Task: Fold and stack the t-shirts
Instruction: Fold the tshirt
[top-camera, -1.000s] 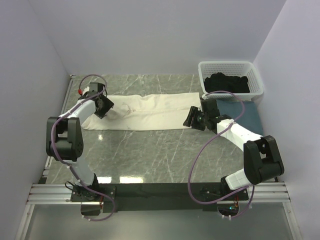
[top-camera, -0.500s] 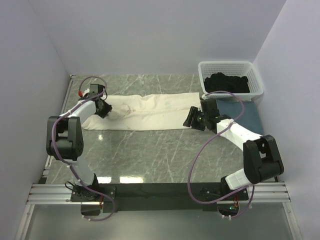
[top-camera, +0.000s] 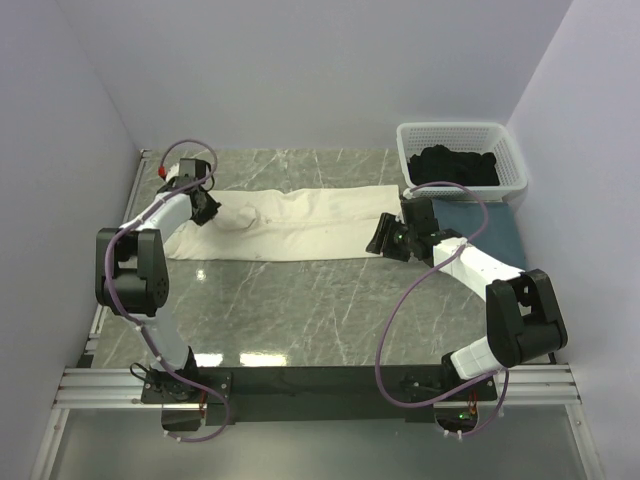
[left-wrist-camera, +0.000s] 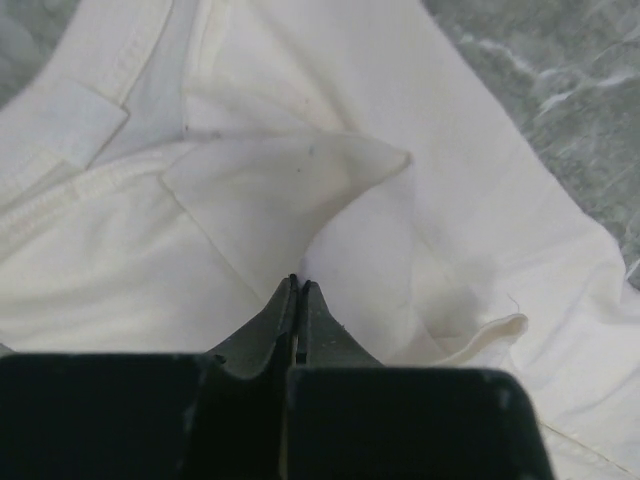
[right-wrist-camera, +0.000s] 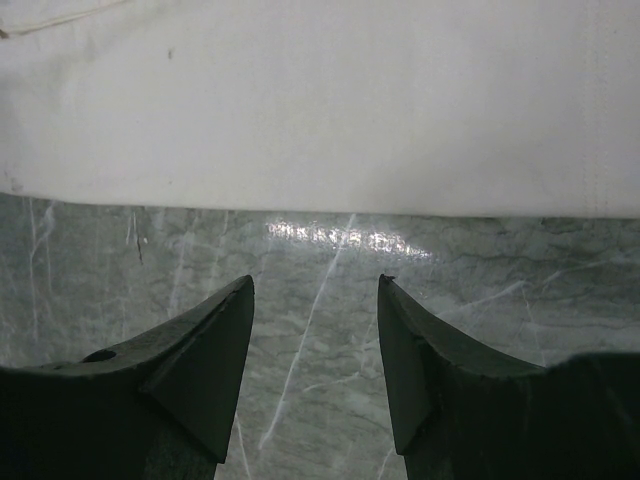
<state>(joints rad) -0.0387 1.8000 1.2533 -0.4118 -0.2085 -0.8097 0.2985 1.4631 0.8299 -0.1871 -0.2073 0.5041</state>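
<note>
cream t-shirt (top-camera: 310, 225) spread on tabletop (top-camera: 300, 310) | left fingers (left-wrist-camera: 262, 328) closed, pinching its cloth (a raised fold) | right fingers (right-wrist-camera: 200, 350) wide, empty, over tabletop beside its edge

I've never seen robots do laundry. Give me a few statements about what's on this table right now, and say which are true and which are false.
1. The black shirt sits inside the basket. True.
2. The left gripper is wide open over bare stone. False: its jaws are shut, pinching a fold of the white shirt.
3. The right gripper is open and holds nothing. True: only the table shows between its fingers, with the white shirt's edge just ahead.
4. The blue shirt lies in the basket too. False: it lies flat on the table in front of the basket.
</note>
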